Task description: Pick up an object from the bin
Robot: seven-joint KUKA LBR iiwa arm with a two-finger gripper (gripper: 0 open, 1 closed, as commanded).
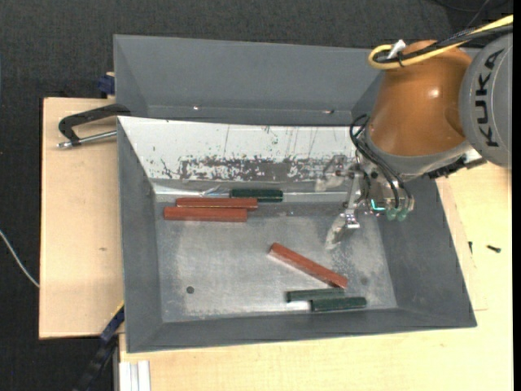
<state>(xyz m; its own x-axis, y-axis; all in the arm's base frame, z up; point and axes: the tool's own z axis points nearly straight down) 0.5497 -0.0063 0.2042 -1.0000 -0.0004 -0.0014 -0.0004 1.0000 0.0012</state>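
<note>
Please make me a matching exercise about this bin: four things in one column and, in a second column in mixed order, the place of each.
Things:
1. hand
2. tilted red-brown stick
3. green marker with white end
4. two red-brown sticks side by side

Places:
A. along the front wall
B. by the back wall, left part
C. above the floor, right part, towards the back
D. middle of the floor, lying diagonally

Pairs: 1-C, 2-D, 3-A, 4-B.
</note>
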